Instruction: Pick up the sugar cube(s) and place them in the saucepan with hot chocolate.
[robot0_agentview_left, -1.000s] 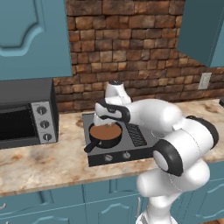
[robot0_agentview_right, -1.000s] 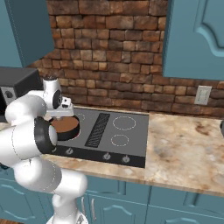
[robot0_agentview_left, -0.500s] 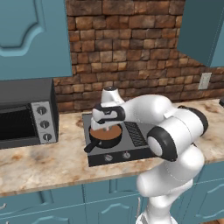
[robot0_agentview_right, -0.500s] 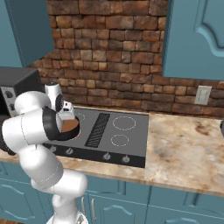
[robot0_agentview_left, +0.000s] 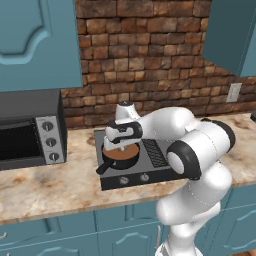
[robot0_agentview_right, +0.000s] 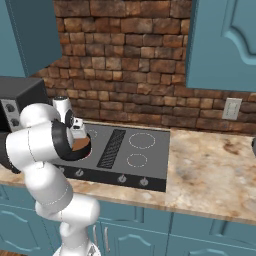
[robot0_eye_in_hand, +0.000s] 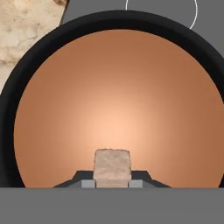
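We see the gripper (robot0_eye_in_hand: 112, 183) over the saucepan (robot0_eye_in_hand: 26, 83), its fingers (robot0_eye_in_hand: 87, 183) closed narrowly on a sugar cube (robot0_eye_in_hand: 112, 165).

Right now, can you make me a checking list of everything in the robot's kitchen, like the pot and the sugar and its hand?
Surface: speckled stone counter with a dark cooktop set in it.
Job's things: black saucepan on the cooktop's left burner, brown hot chocolate inside; one sugar cube between the gripper's fingertips, above the liquid.
Clutter: toaster oven at the counter's left end.
Grippers: gripper shut on the sugar cube, over the saucepan.
Cables: nothing seen.
Surroundings: brick wall, blue cabinets above and below, wall socket.
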